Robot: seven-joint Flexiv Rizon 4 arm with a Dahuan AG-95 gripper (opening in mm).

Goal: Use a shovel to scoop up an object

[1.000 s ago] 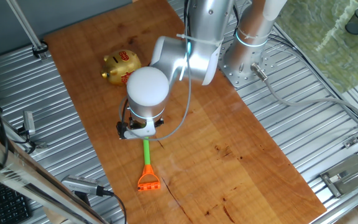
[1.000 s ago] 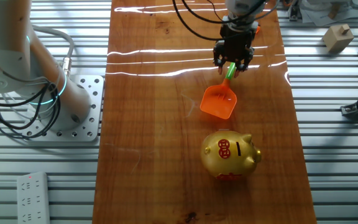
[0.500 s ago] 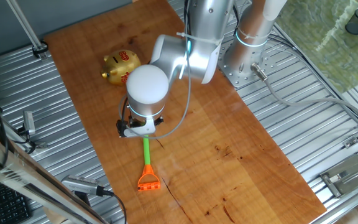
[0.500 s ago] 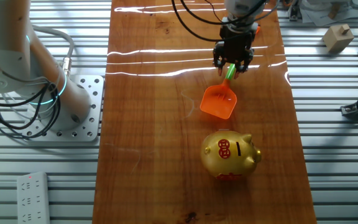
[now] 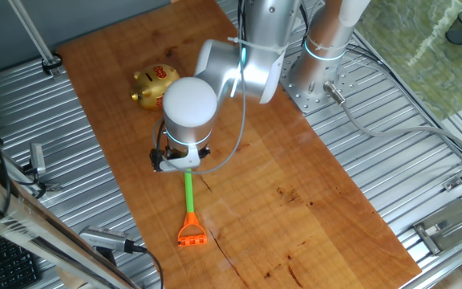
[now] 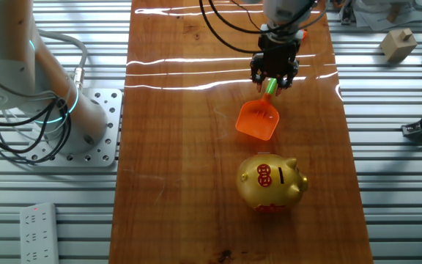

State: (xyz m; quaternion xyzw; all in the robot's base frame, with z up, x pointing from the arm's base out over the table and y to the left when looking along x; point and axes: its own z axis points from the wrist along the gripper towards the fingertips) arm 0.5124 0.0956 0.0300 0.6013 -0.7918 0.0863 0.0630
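Note:
The shovel lies on the wooden board, with its orange blade (image 6: 257, 119) pointing at the piggy bank. Its green shaft (image 5: 188, 195) and orange loop end (image 5: 191, 234) trail the other way. My gripper (image 6: 273, 79) points straight down over the shaft just behind the blade. Its fingers (image 6: 261, 75) straddle the green shaft and are not closed on it. In the one fixed view the wrist covers the gripper (image 5: 176, 164) and the blade. A small tan block shows in one view.
A shiny gold piggy bank (image 6: 272, 181) with red marks stands on the board just beyond the blade, also seen in the one fixed view (image 5: 156, 83). The arm's base (image 5: 315, 76) is bolted beside the board. A tan wooden block (image 6: 398, 44) sits on the metal table.
My gripper and wrist have barely shifted in either view. More of the green shaft shows below the wrist. The blade has barely moved and the loop end has stayed put.

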